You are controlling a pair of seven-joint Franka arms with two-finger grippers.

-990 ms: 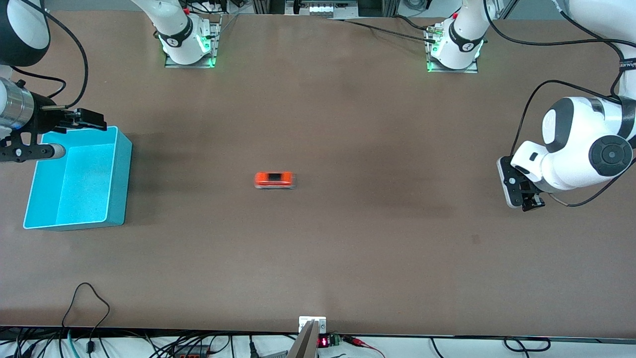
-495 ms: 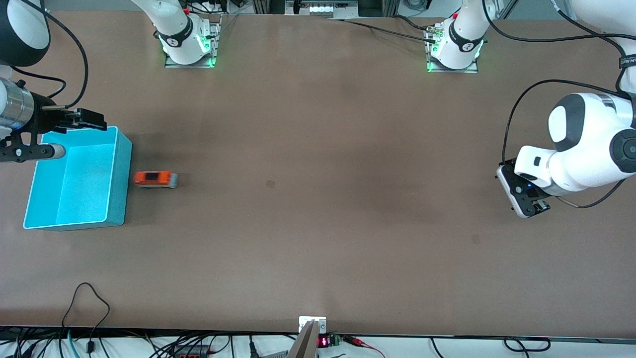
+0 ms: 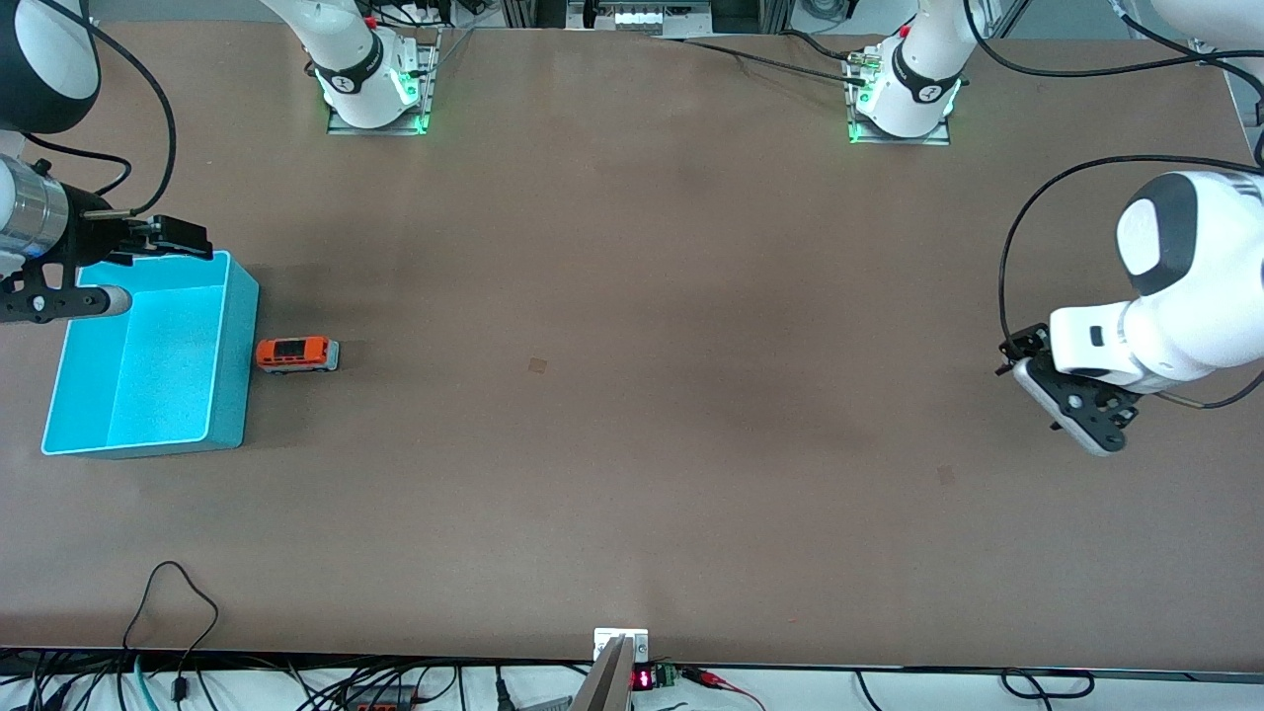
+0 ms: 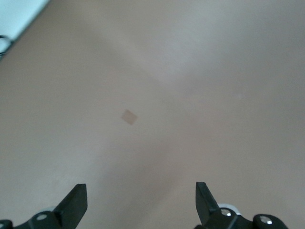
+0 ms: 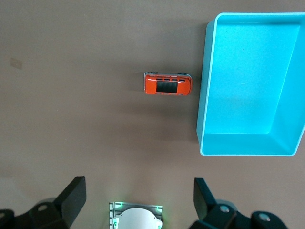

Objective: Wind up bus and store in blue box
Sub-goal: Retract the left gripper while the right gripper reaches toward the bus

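The orange bus (image 3: 296, 354) stands on the table right beside the outer wall of the blue box (image 3: 232, 395), at the right arm's end. The right wrist view shows the bus (image 5: 167, 84) with a narrow gap to the empty box (image 5: 248, 81). My right gripper (image 3: 183, 240) hangs open and empty over the box's corner farthest from the front camera; its own view (image 5: 139, 198) shows both fingers wide apart. My left gripper (image 3: 1066, 400) is open and empty in the air at the left arm's end; its view (image 4: 140, 202) shows bare table and, in a corner, the table's edge with a bit of cable beyond it.
A small tan patch (image 3: 538, 365) marks the table's middle and also shows in the left wrist view (image 4: 128, 116). The arm bases (image 3: 370, 94) stand along the table edge farthest from the front camera. Cables lie along the nearest edge.
The bus rolled from the table's middle to the box wall and nudged the box slightly. My left gripper drew back and turned at its end. The right arm has not moved.
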